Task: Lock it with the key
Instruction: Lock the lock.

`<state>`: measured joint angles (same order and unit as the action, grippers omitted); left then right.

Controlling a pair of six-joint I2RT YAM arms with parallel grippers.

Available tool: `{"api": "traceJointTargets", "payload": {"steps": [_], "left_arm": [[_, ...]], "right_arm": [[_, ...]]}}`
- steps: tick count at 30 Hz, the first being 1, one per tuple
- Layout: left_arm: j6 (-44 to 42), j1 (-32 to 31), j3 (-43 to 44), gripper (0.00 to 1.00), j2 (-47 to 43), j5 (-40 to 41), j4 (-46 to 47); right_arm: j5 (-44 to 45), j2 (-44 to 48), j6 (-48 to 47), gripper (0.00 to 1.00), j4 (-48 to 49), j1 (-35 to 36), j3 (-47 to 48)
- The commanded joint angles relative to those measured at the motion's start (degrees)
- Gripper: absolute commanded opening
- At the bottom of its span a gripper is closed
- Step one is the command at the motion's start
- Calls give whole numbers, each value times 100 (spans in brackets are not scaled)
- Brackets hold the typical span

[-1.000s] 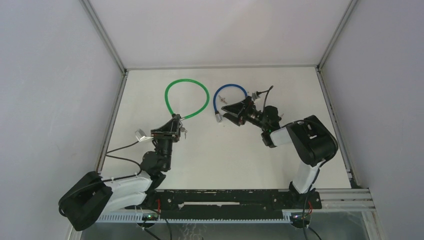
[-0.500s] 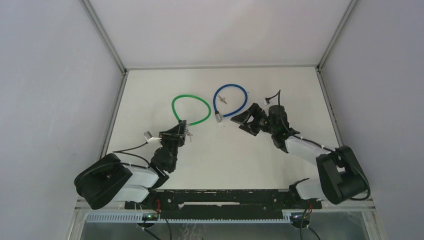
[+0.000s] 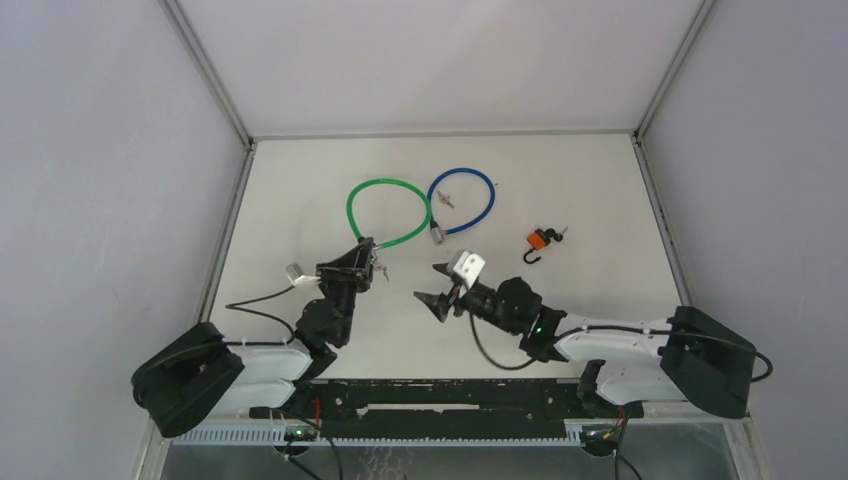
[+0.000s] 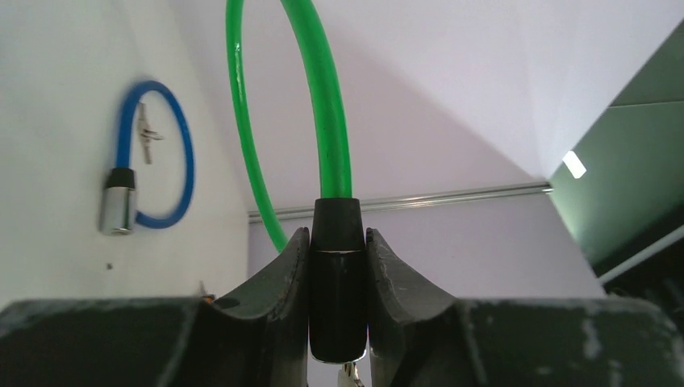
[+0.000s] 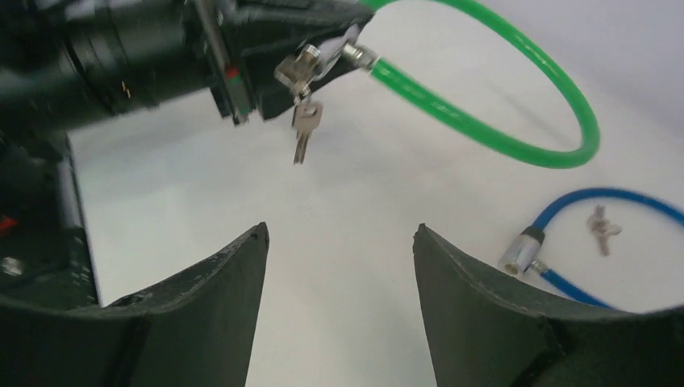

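A green cable lock [image 3: 388,210] loops over the table. Its black barrel [image 4: 339,282] is clamped level in my left gripper [image 4: 339,235], which is shut on it. A silver key [image 5: 305,133] sticks in the barrel's end, and another hangs from it on a ring. In the top view the left gripper [image 3: 360,252] is left of centre. My right gripper [image 3: 436,300] is open and empty and points left at the keys, a short way off. In the right wrist view its jaws [image 5: 339,234] stand wide, below the hanging key.
A blue cable lock [image 3: 463,200] lies to the right of the green one, with a silver barrel [image 5: 521,250] and a small key [image 5: 601,226] inside its loop. An orange-and-black hook [image 3: 540,240] rests on the table to the right. Walls close in three sides.
My right arm swung from beside the blue lock to the front middle and now faces the left gripper. The orange hook has come into view. The green lock shifted slightly right.
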<state>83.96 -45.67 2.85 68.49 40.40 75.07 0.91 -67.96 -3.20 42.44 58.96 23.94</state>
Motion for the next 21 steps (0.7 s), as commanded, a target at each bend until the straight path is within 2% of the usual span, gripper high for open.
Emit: {"api": "traceJointTargets", "payload": {"steps": [1,6,9,15,18,21], "left_arm": [[396,-94,84,0,-745,145,-267],[712,-124,121,0,-1644,302,-1652],[640,-124,215,0,-2220,353,-2466],[640,-123,277,0,-3087,459,-3745],[651,-118,268,0,-3185,463,-3940],[546,-116,351,0,-3191,363,-3954]], "right_arm": [[1106,-573,-2321,72,1370,701,194],[1869,-1784,-4331,73,3566,1329,275],[2104,-2308,-5124,71,4404,1523,512],[1571,-2650,-5918,67,4423,1625,901],[1235,-2799,-6172,66,4385,1626,1009],[1026,-2729,-5995,65,4262,1658,1033]]}}
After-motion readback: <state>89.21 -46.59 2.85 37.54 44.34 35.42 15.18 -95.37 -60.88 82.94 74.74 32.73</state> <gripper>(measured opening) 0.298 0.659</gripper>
